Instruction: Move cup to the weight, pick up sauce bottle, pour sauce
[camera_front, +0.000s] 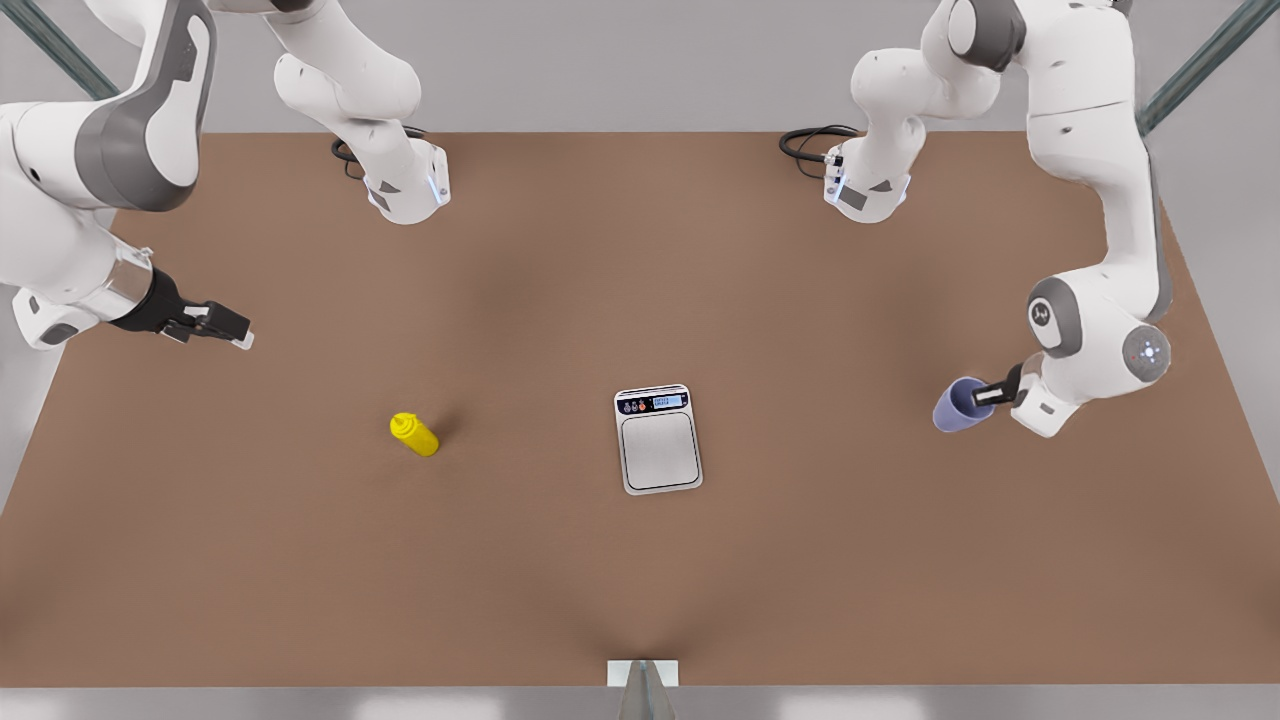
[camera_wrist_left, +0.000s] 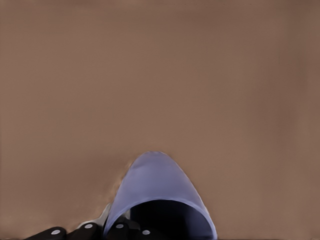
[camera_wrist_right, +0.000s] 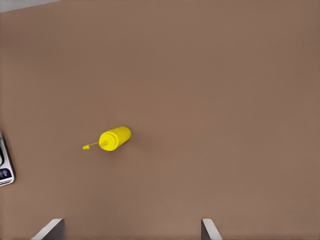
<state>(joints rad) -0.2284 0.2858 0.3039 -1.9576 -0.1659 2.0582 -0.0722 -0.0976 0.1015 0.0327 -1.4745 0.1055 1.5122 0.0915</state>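
The lavender-blue cup (camera_front: 955, 408) (camera_wrist_left: 155, 185) is well in from the table's edge at the front view's right. My left gripper (camera_front: 985, 394) (camera_wrist_left: 112, 225) is shut on its rim, one finger inside and one outside the wall. The silver weight (camera_front: 658, 440) (camera_wrist_right: 4, 165) lies flat in the middle of the table, its plate bare. The yellow sauce bottle (camera_front: 414, 434) (camera_wrist_right: 115, 138) stands to the front view's left of it. My right gripper (camera_front: 240, 335) (camera_wrist_right: 131, 230) hovers open above the table, farther left than the bottle and apart from it.
The brown table (camera_front: 800, 560) stretches wide around the weight. Two arm bases (camera_front: 408, 190) (camera_front: 868, 190) with black cables stand at the back edge. A small grey bracket (camera_front: 643, 675) sits at the middle of the front edge.
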